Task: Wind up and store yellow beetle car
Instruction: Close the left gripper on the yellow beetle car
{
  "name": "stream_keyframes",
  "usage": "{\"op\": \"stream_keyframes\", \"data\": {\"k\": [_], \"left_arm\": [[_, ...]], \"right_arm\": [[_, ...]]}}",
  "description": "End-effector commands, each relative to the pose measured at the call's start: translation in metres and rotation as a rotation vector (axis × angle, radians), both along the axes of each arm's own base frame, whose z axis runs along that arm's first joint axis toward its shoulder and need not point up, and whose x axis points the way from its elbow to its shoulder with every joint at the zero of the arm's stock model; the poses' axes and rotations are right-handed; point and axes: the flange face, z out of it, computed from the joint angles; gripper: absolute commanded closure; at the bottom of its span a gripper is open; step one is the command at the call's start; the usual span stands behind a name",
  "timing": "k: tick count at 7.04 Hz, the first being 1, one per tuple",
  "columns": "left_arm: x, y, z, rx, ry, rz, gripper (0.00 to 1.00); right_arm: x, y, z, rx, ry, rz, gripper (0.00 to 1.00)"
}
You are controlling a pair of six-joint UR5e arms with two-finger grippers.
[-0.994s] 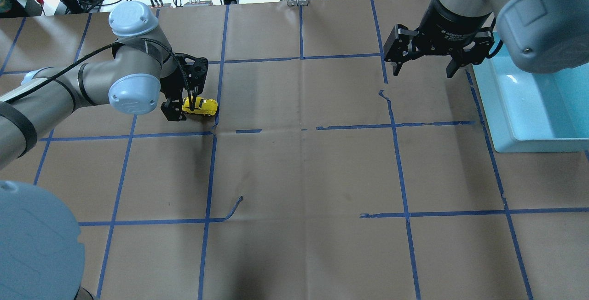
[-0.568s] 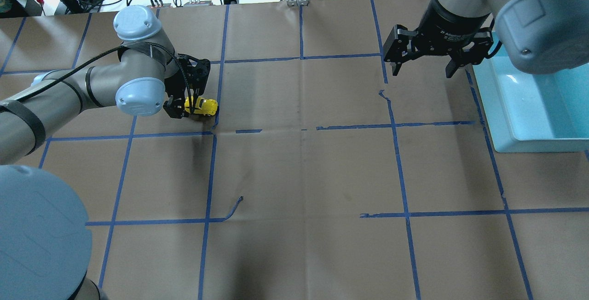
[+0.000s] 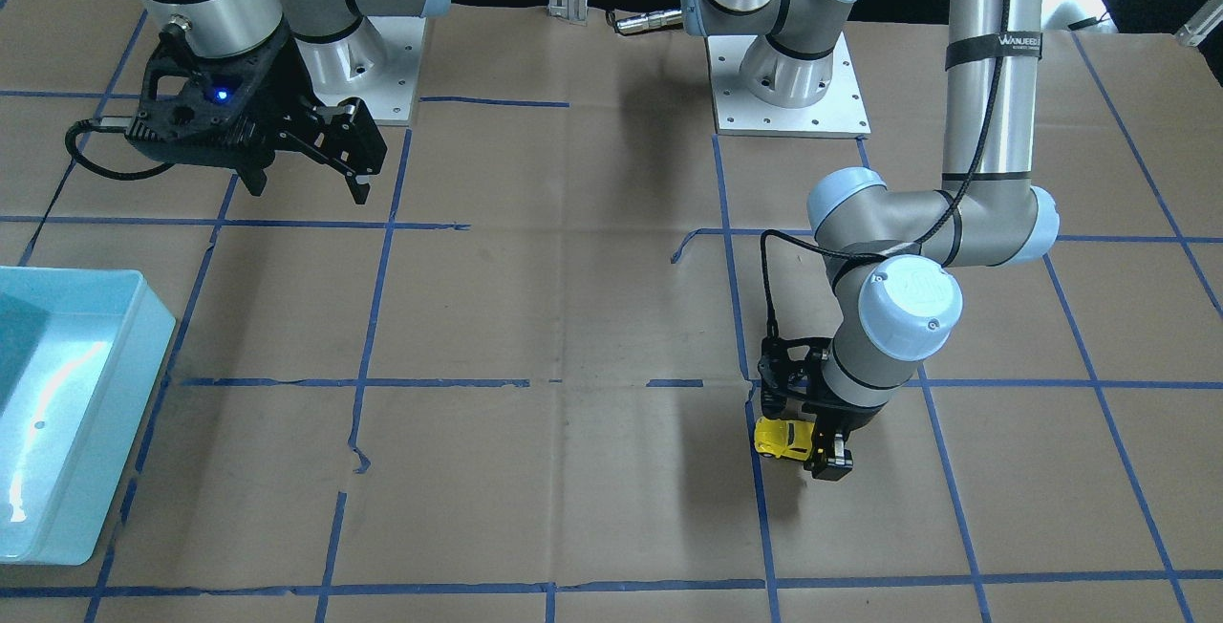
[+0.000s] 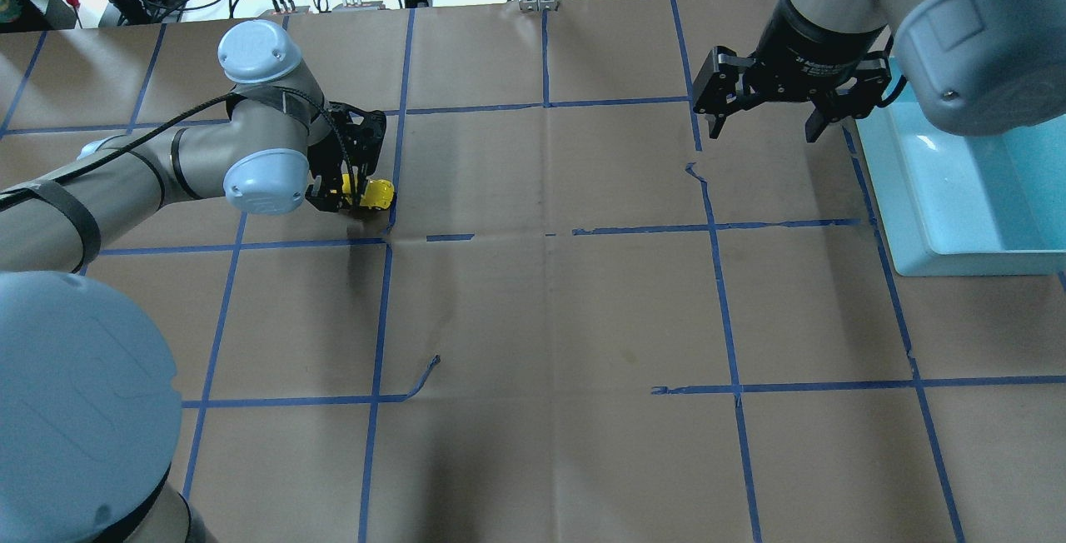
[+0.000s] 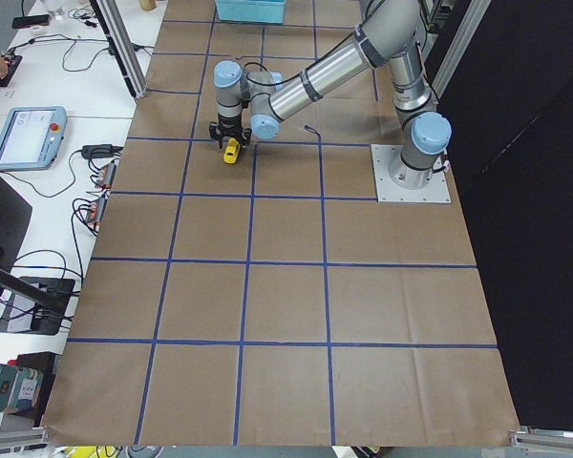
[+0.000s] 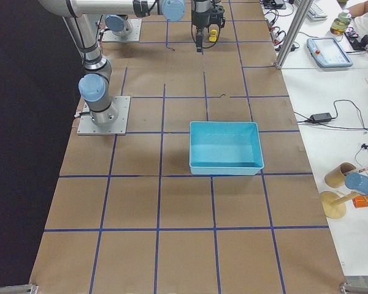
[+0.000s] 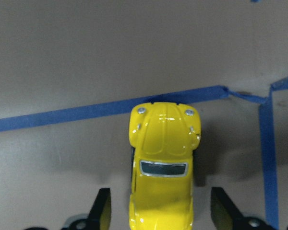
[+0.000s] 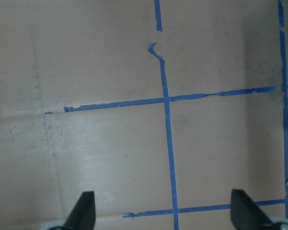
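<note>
The car sits on the counter between the left fingers, which flank its rear without touching, its long axis along their gap, nose outward; the right fingers hang wide apart, far off.

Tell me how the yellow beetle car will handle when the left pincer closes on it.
The yellow beetle car has a glossy, rounded shell, so a grip may slip off it. It is far smaller than the left pincer, so it is probably light. Sitting on flat brown paper, it would likely roll along its length if nudged.
</note>
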Motion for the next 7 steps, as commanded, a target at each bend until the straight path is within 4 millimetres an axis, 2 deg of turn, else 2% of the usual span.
{"op": "stream_keyframes", "data": {"k": [1, 2, 3, 4, 5, 7], "left_arm": [[0.002, -0.001, -0.003, 0.003, 0.005, 0.004, 0.39], [0.002, -0.001, -0.003, 0.001, 0.023, 0.003, 0.51], [0.002, -0.001, -0.001, -0.002, 0.020, 0.002, 0.76], [0.002, -0.001, 0.008, -0.016, 0.022, 0.010, 0.88], [0.001, 0.000, 0.016, -0.028, 0.026, 0.063, 0.95], [-0.003, -0.001, 0.013, -0.028, 0.064, 0.134, 0.96]], "right_arm": [[0.001, 0.000, 0.001, -0.002, 0.001, 0.001, 0.00], [0.001, 0.000, 0.001, -0.004, 0.000, 0.002, 0.00], [0.001, 0.000, 0.000, -0.001, 0.000, 0.002, 0.00], [0.001, 0.000, 0.000, -0.001, 0.000, 0.002, 0.00], [0.002, 0.000, 0.000, -0.002, -0.002, 0.003, 0.00], [0.001, 0.001, 0.000, 0.001, 0.002, 0.003, 0.00]]}}
